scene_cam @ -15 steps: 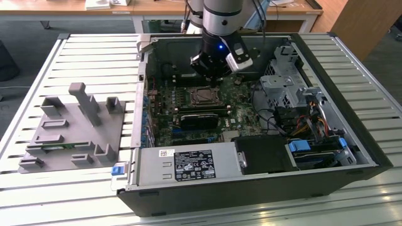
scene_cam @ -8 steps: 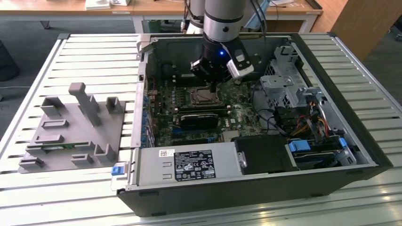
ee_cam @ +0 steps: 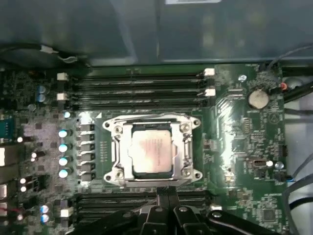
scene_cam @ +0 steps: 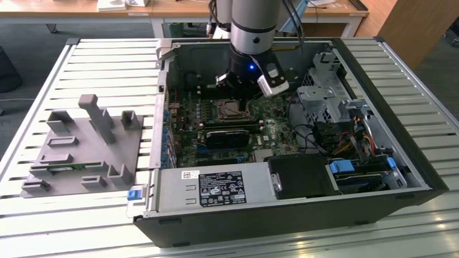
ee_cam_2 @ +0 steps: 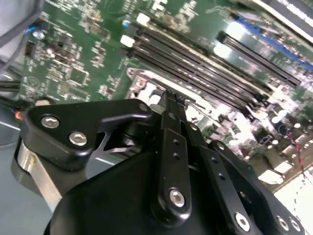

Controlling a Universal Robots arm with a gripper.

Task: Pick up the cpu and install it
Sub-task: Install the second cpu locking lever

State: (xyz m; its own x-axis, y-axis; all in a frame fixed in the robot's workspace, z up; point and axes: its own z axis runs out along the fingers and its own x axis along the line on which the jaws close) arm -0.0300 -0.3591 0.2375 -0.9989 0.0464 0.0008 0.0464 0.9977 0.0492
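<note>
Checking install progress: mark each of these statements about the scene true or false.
1. The cpu sits inside the socket's metal frame on the motherboard. True.
2. The gripper is clamped on the cpu. False: in the first wrist view its fingertips are together beside the socket frame, apart from the chip.
3. The computer case lies open on a slatted table. True.
4. The grey holder tray lies inside the case. False: it lies on the table, toward the exterior view's left of the case.
5. The arm reaches down into the case. True.
</note>
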